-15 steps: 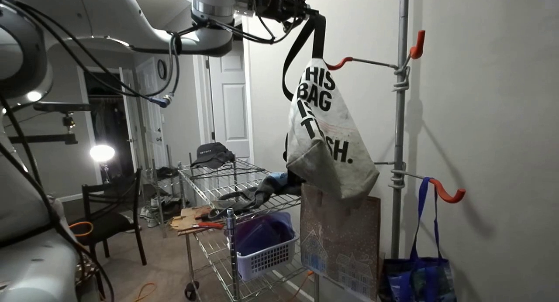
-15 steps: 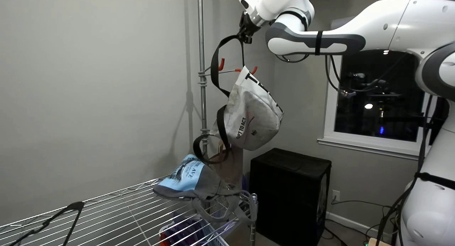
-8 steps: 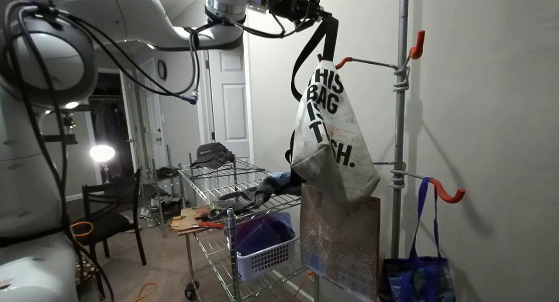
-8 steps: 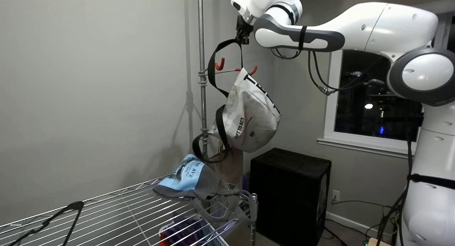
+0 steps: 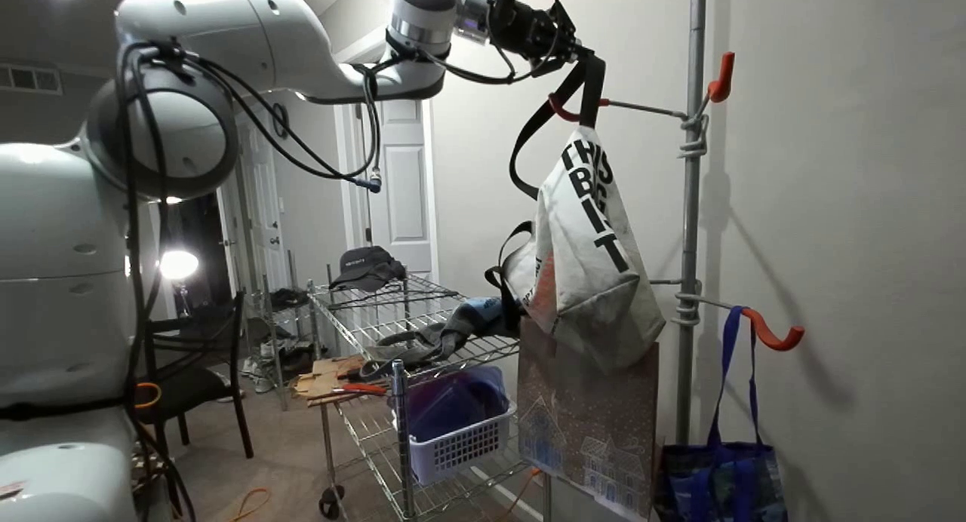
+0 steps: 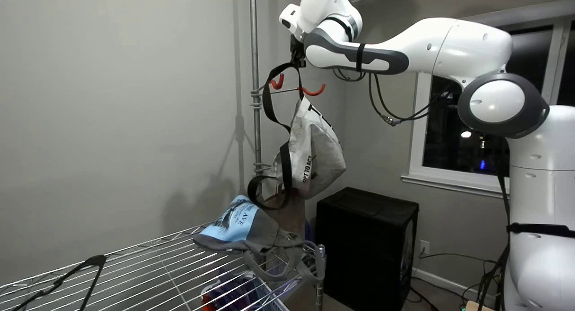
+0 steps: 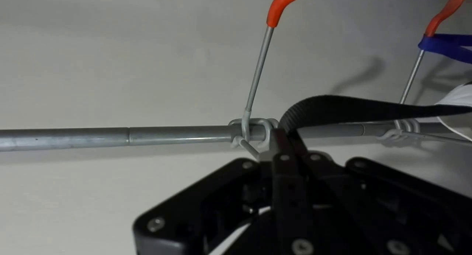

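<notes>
My gripper (image 7: 289, 132) is shut on a black strap (image 7: 339, 109), which bends over at the fingertips and runs off to the right in the wrist view. From that strap hangs a white cloth bag (image 5: 596, 288) with large black lettering, tilted, its base grey and soiled. A second black strap (image 6: 287, 167) dangles loosely from the bag. In an exterior view, a red-tipped hook (image 5: 562, 111) shows through the held strap's loop; whether the strap touches it I cannot tell. The gripper (image 6: 298, 63) is above the red hooks in an exterior view, close to the metal pole (image 6: 255, 135).
Lower on the pole, another red hook (image 5: 773, 339) carries a blue bag (image 5: 743, 477). A brown paper bag (image 5: 581, 431) is below the white bag. The wire rack (image 6: 148, 275) holds a grey cloth item with a blue panel (image 6: 238, 221). A black box (image 6: 364, 243) stands behind.
The gripper and white bag have moved toward the pole and come down slightly. The bag has turned, so its lettering shows at another angle. The strap has stayed in the grip.
</notes>
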